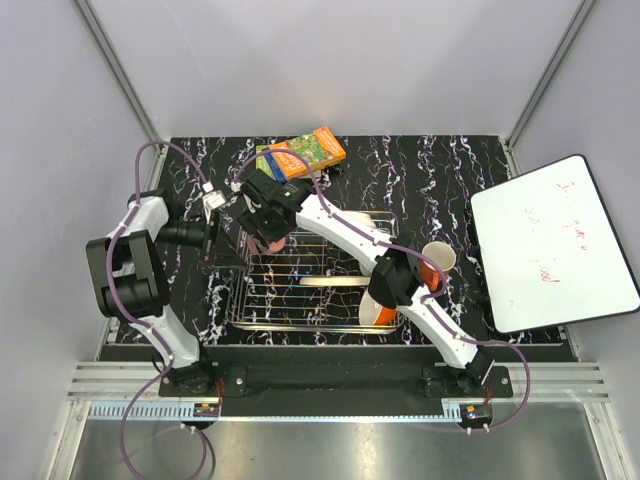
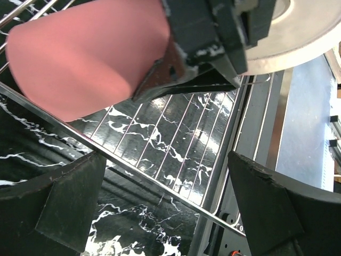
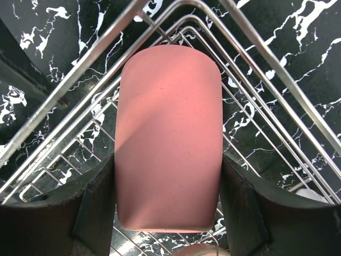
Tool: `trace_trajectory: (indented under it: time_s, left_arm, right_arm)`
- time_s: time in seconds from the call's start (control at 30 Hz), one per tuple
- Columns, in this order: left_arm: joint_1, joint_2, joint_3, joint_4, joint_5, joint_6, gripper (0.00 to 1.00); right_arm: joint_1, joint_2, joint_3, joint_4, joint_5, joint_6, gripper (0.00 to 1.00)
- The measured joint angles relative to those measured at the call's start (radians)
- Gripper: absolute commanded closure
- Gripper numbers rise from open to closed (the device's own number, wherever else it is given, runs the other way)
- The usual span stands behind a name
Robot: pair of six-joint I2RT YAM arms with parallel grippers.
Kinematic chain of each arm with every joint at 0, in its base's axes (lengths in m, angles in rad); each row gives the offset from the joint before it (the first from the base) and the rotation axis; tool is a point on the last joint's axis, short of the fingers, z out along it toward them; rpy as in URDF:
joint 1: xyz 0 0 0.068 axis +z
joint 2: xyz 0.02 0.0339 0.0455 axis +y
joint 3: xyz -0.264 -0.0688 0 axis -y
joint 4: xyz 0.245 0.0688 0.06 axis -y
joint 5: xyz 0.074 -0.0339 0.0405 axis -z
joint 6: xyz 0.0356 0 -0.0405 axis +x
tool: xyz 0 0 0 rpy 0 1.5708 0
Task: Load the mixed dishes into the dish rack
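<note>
Squarely inside right claw (image 3: 168,210), pink cup (image 3: 168,138)

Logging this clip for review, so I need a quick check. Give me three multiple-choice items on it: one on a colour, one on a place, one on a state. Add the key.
1. What colour is the table?
A. plain white
B. black with white veins
C. bare wood

2. Where is the pink cup?
A. lying on the table
B. between the fingers of the right pincer, over a corner of the rack
C. in the left pincer

3. How is the left pincer?
A. shut, empty
B. shut on the pink cup
C. open, holding nothing

Key:
1 B, the top is marbled black in every view.
2 B, the right wrist view shows a finger on each side of the cup, with rack wires beneath.
3 C, its fingers stand wide apart, with only rack and table between them.
</note>
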Motion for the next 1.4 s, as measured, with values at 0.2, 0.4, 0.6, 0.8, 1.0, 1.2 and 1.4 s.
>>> trace_trajectory:
  time_s: [0.2,0.4,0.6,0.8,1.0,1.2,1.4]
  left_arm:
    - [-0.006,-0.011,-0.018,-0.009,0.003,0.005,0.01]
    - [-0.006,-0.012,-0.019,-0.010,0.003,0.007,0.01]
    - [-0.006,-0.012,-0.019,-0.010,0.003,0.007,0.01]
    - [-0.006,-0.012,-0.019,-0.011,0.003,0.007,0.01]
    - [-0.006,-0.012,-0.019,-0.011,0.003,0.008,0.01]
    - [-0.006,-0.012,-0.019,-0.011,0.003,0.009,0.01]
    - [-0.006,-0.012,-0.019,-0.011,0.003,0.010,0.01]
  right_arm:
    - [-0.007,0.002,0.000,0.000,-0.034,0.004,1.00]
    - [-0.011,0.008,0.015,0.000,-0.053,0.008,1.00]
    - [-0.013,0.008,0.019,0.006,-0.058,0.013,1.00]
    - [-0.013,0.008,0.027,0.016,-0.055,0.016,1.00]
    - [-0.014,0.008,0.030,0.031,-0.050,0.021,1.00]
    - [-0.014,0.008,0.030,0.052,-0.025,0.024,1.00]
    - [-0.014,0.008,0.030,0.077,-0.019,0.024,1.00]
